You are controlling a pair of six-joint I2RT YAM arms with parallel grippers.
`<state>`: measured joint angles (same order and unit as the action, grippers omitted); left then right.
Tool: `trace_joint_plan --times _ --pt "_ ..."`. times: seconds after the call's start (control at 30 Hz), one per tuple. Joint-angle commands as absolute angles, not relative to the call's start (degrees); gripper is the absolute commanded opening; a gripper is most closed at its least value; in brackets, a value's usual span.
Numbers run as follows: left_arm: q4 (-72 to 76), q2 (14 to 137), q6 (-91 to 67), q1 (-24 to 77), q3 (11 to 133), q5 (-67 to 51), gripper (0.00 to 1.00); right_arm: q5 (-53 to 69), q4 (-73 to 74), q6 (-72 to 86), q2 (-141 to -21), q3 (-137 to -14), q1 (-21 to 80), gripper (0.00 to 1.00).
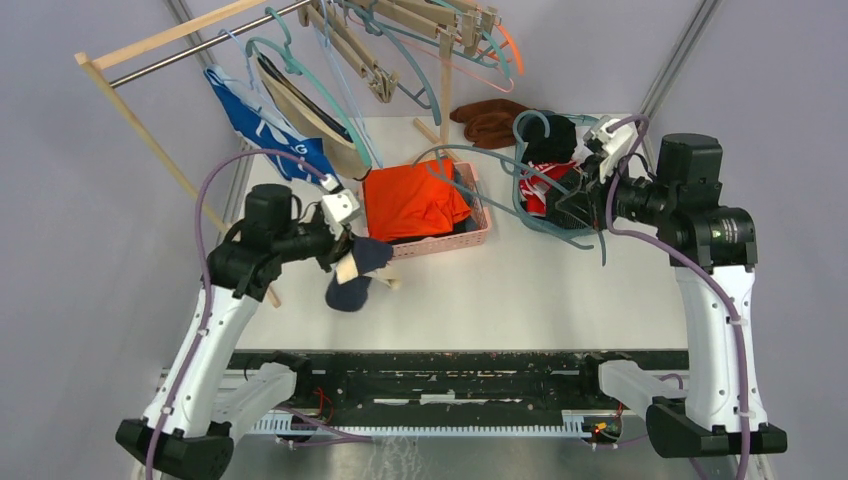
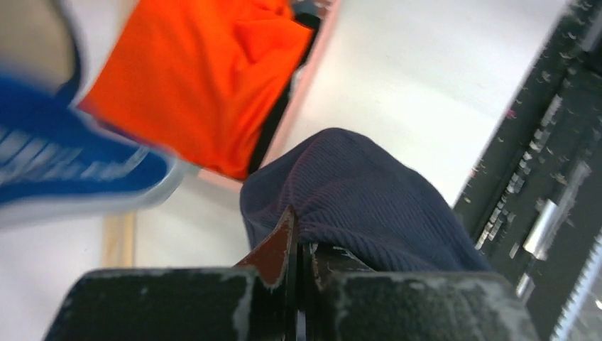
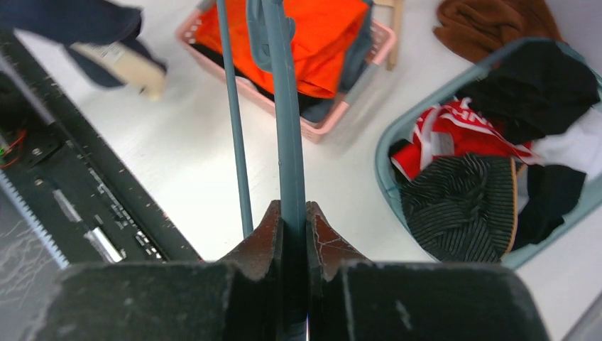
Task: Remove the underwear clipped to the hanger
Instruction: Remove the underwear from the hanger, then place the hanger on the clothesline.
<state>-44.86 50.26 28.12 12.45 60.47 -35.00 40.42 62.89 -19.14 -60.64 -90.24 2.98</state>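
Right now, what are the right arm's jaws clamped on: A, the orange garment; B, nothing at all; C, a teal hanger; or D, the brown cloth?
C: the right wrist view shows the jaws shut tight around the bar of the teal hanger.

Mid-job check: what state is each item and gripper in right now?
left gripper: shut on navy underwear.
right gripper: shut on teal hanger.
blue underwear: hanging at the rack.
orange garment: crumpled in the pink basket.
teal basket: filled with clothes.
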Motion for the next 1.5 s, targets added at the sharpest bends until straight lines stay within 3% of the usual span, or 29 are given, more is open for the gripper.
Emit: trace_joint_plan --times 0.0,0.23,0.5,0.63,0.77,0.83,1.03,1.47 --pt "-48.41 54.92 31.16 24.51 64.81 -31.83 0.03 32.6 56.39 -14.23 -61.75 -89.84 2.89 0.01" --pt "-42.02 64.57 30.4 39.06 66.28 -23.65 0.04 33.38 57.56 -15.78 -62.24 -89.44 2.86 0.01" --pt "-32.83 77.26 32.26 45.5 67.31 -21.68 0.16 34.3 60.11 -18.63 -63.55 -89.21 2.9 0.01" --pt "-32.81 77.99 32.75 46.09 69.04 -21.05 0.42 38.01 62.92 -22.41 -63.53 -89.36 3.03 0.01" --pt "-34.33 73.11 34.44 46.12 70.12 -18.15 0.81 39.29 66.51 -28.49 -64.57 -89.61 3.51 0.01" --pt "-36.77 70.23 35.31 46.1 71.37 -17.24 0.88 39.98 68.22 -31.64 -64.87 -89.29 4.65 0.01" --pt "-43.77 63.57 35.95 46.11 75.88 -17.14 0.92 37.22 69.34 -37.15 -65.84 -86.72 16.0 0.01" --pt "-54.03 61.03 31.3 45.99 76.88 -18.48 0.87 51.49 69.21 -44.73 -70.66 -88.04 25.87 0.01"
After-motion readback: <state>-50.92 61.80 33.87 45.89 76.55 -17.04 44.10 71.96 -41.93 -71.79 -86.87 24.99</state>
